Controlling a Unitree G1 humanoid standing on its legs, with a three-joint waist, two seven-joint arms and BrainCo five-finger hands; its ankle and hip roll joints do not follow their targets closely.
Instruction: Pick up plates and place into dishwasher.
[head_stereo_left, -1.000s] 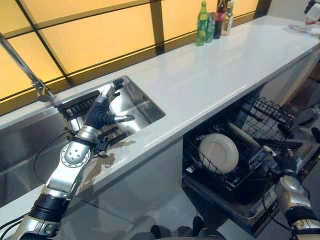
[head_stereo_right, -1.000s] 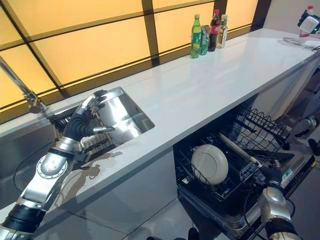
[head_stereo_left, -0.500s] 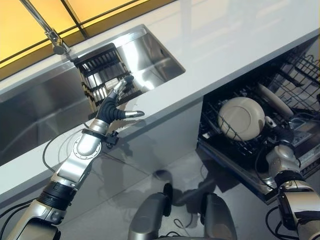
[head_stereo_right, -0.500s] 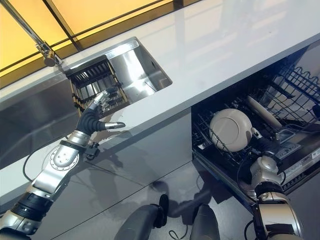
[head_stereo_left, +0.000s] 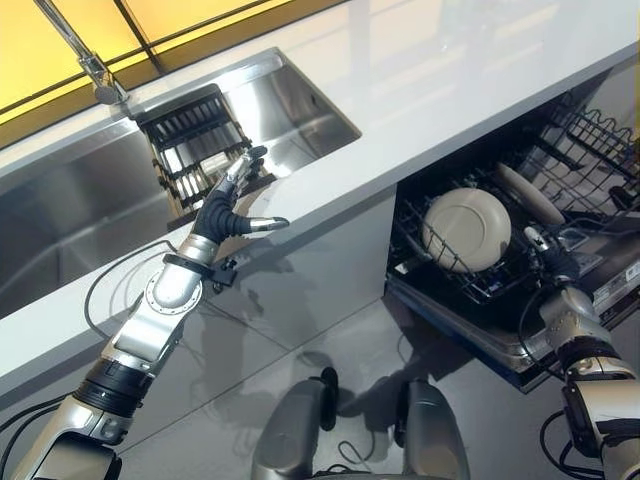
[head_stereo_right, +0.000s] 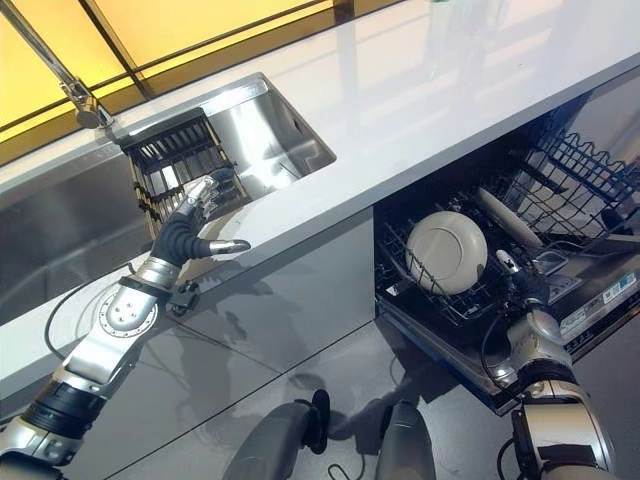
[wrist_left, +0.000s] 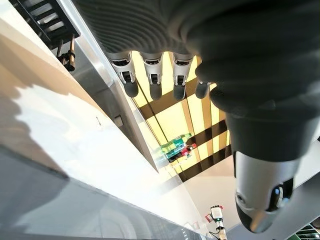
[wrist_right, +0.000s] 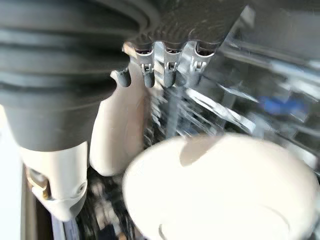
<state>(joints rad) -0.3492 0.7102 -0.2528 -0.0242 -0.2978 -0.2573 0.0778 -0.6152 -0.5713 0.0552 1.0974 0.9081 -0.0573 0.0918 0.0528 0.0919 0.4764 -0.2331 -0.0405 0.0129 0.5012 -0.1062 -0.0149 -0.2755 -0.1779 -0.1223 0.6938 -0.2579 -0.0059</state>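
Right hand (head_stereo_left: 548, 262) at lower right, fingers loose and empty, hovers beside the cream plate (head_stereo_left: 466, 230) standing in the dishwasher rack (head_stereo_left: 440, 290). Centre left, left hand (head_stereo_left: 232, 208), fingers spread, hangs over the counter edge near the sink (head_stereo_left: 300, 110); it might clip the sink's dark rack (head_stereo_left: 195, 145) reaching in

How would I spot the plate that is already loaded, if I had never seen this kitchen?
Find the long white counter, then look below it at the open dishwasher with its pulled-out black wire rack. The round cream plate stands on edge there, facing out, near the robot's right hand. Its neighbour, a second plate, shows mostly its edge.
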